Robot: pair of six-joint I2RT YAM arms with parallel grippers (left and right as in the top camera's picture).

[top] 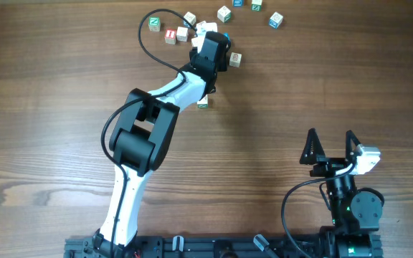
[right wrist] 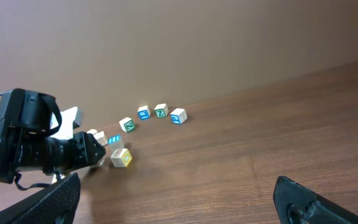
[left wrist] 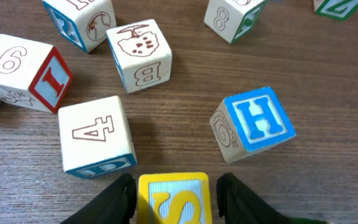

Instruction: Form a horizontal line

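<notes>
My left gripper (top: pixel 209 41) reaches into the cube cluster at the table's far side. In the left wrist view its fingers (left wrist: pixel 176 190) straddle a yellow S cube (left wrist: pixel 173 199) that rests on the wood, with a gap at the right finger, so it is open. A whitish cube with a green mark (top: pixel 203 102) lies against the left arm. No line of three cubes shows, and the arm may hide part of it. A pale yellow cube (top: pixel 236 59) lies right of the left gripper and also shows in the right wrist view (right wrist: pixel 122 157). My right gripper (top: pixel 330 136) is open and empty at the near right.
Loose cubes lie just ahead of the left fingers: a 4 cube (left wrist: pixel 97 135), a blue H cube (left wrist: pixel 253 123), a B cube (left wrist: pixel 140 55) and a red I cube (left wrist: pixel 27 71). More cubes lie along the far edge (top: pixel 276 20). A black cable (top: pixel 145 43) loops beside the left arm.
</notes>
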